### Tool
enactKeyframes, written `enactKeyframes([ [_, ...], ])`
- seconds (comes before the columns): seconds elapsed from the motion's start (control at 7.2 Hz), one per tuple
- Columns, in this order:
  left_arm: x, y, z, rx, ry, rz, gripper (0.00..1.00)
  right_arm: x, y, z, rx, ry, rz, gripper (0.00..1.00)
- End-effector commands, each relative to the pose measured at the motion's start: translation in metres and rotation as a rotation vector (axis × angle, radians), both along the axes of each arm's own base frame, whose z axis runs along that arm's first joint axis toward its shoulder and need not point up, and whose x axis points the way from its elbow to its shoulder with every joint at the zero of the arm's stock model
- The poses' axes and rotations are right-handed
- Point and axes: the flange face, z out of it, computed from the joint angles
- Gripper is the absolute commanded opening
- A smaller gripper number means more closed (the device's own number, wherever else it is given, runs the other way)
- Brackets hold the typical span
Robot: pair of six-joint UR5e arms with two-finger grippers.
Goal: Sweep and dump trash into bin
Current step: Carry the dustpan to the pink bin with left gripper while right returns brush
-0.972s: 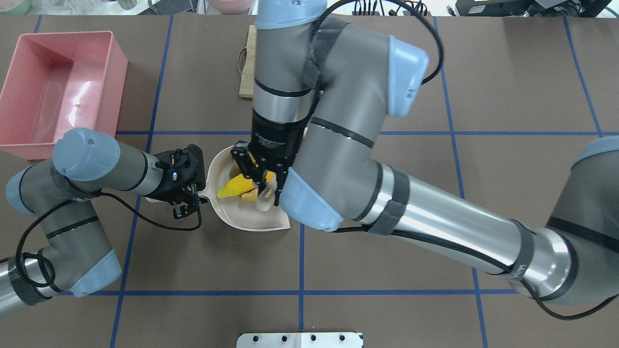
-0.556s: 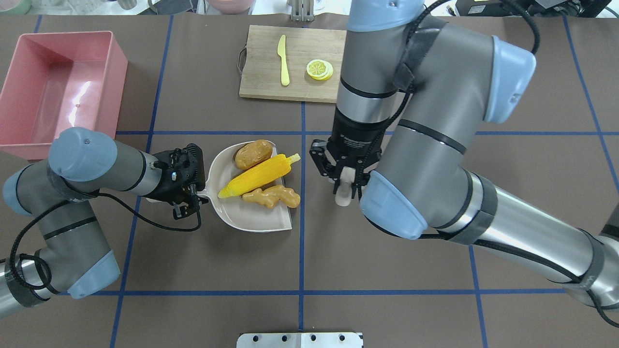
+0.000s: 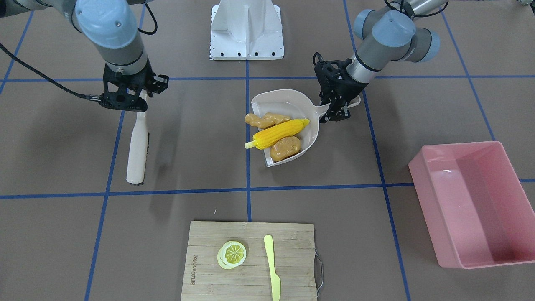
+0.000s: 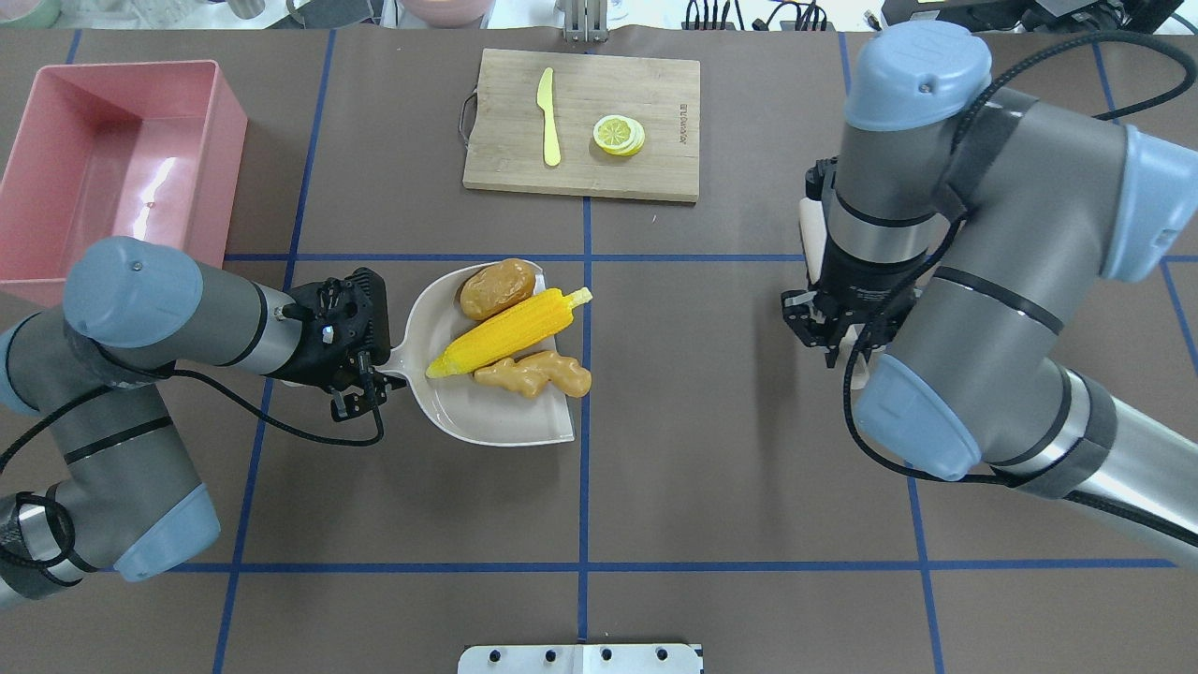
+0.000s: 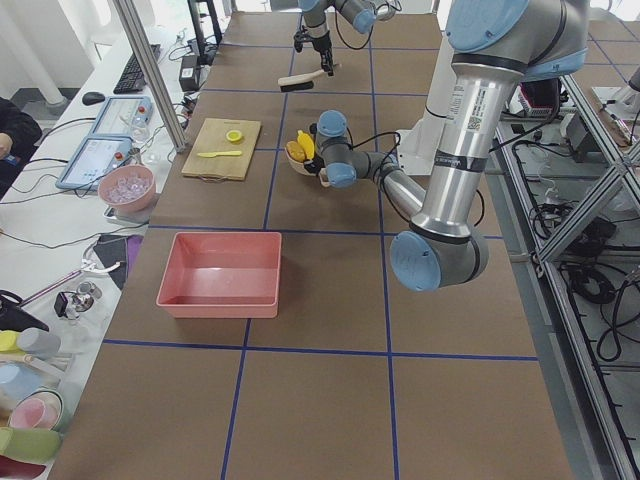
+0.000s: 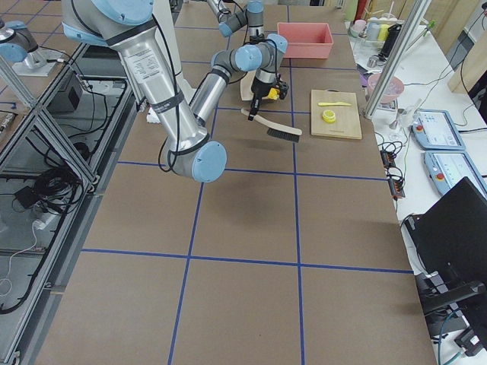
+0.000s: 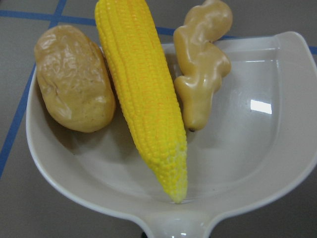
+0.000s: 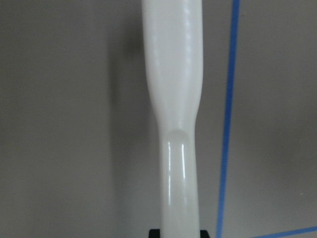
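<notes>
A yellow corn cob (image 4: 505, 332), a brown potato (image 4: 496, 288) and a tan ginger root (image 4: 533, 376) lie in a beige dustpan (image 4: 487, 421) near the table's middle. My left gripper (image 4: 379, 360) is shut on the dustpan's handle. The left wrist view shows the corn cob (image 7: 143, 99) between the potato (image 7: 74, 79) and the ginger root (image 7: 200, 74). My right gripper (image 4: 838, 342) is shut on the handle of a beige brush (image 3: 138, 146), far right of the dustpan and off the table. The pink bin (image 4: 229, 140) stands empty at the far left.
A wooden cutting board (image 4: 655, 112) with a yellow knife (image 4: 547, 117) and a lemon slice (image 4: 619, 134) lies at the far middle. The robot's base plate (image 4: 580, 658) is at the near edge. Blue tape lines cross the brown table.
My right arm has swung from over the dustpan far to the right, carrying the brush. The three toy foods now show uncovered in the dustpan. The left gripper kept hold of the handle.
</notes>
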Motion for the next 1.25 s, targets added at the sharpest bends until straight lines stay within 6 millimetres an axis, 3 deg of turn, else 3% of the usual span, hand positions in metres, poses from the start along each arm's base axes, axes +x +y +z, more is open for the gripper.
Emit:
enactKeyframes([
  [0.0, -0.040, -0.004, -0.016, 0.032, 0.034, -0.057, 0.00, 0.081, 0.002, 0.083, 0.096, 0.002, -0.092, 0.00],
  [0.28, -0.083, -0.043, -0.017, 0.063, 0.017, -0.233, 0.00, 0.143, 0.002, 0.151, 0.153, -0.020, -0.084, 0.00],
  [0.42, -0.097, -0.055, -0.016, 0.079, 0.001, -0.314, 0.00, 0.185, 0.012, 0.190, 0.165, -0.025, -0.067, 0.00],
  [0.56, -0.114, -0.064, -0.017, 0.083, -0.001, -0.358, 0.00, 0.213, 0.026, 0.222, 0.149, -0.060, -0.028, 0.00],
  [0.83, -0.119, -0.066, -0.017, -0.011, 0.037, -0.410, 0.00, 0.250, 0.067, 0.278, 0.173, -0.099, 0.012, 0.00],
  [1.11, -0.123, -0.067, -0.019, -0.110, 0.081, -0.462, 0.00, 0.279, 0.101, 0.301, 0.180, -0.134, 0.057, 0.00],
])
